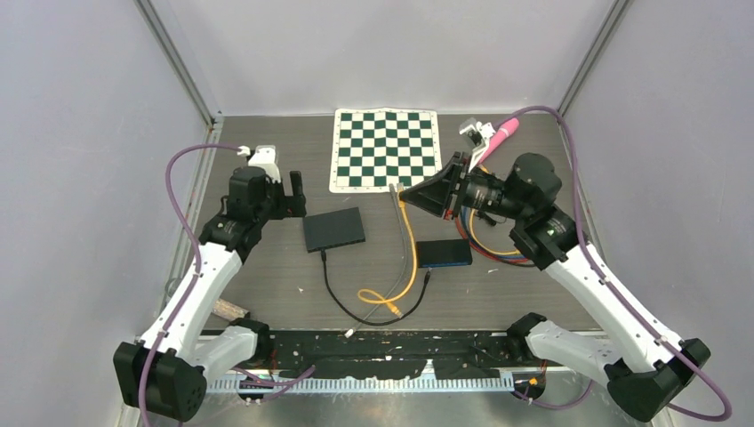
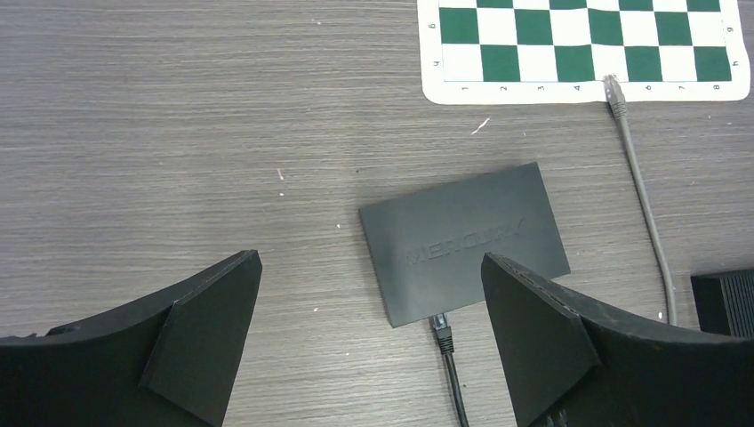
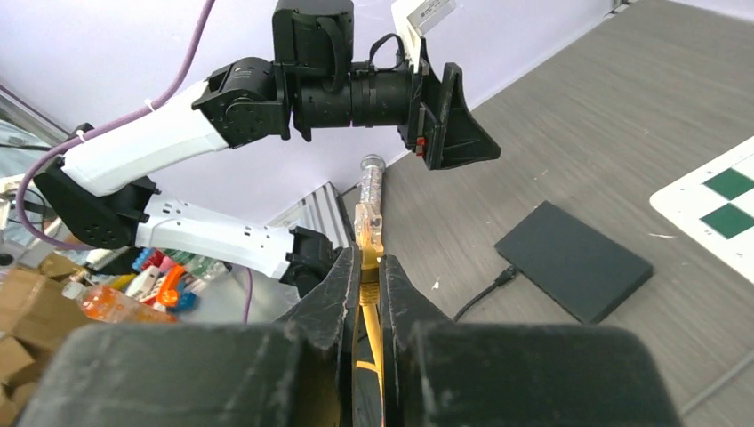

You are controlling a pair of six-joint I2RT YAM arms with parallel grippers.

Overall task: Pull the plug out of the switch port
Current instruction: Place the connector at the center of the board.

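A black switch (image 1: 333, 229) marked MERCURY (image 2: 462, 238) lies flat on the table. A black plug (image 2: 441, 331) sits in its near port, and its black cable (image 1: 333, 294) runs toward me. My left gripper (image 1: 296, 194) (image 2: 369, 256) is open and empty, hovering just left of this switch with its fingers wide apart. My right gripper (image 1: 403, 191) (image 3: 363, 267) is shut on an orange plug (image 3: 368, 233) and holds it in the air, with the orange cable (image 1: 409, 267) hanging down. The switch also shows in the right wrist view (image 3: 573, 271).
A second dark switch (image 1: 445, 253) (image 2: 722, 298) lies right of centre. A loose grey cable (image 1: 405, 236) (image 2: 645, 205) ends at the chessboard mat (image 1: 387, 147) (image 2: 587, 44). Coloured cables (image 1: 485, 240) and a pink tool (image 1: 502, 133) are at the right rear.
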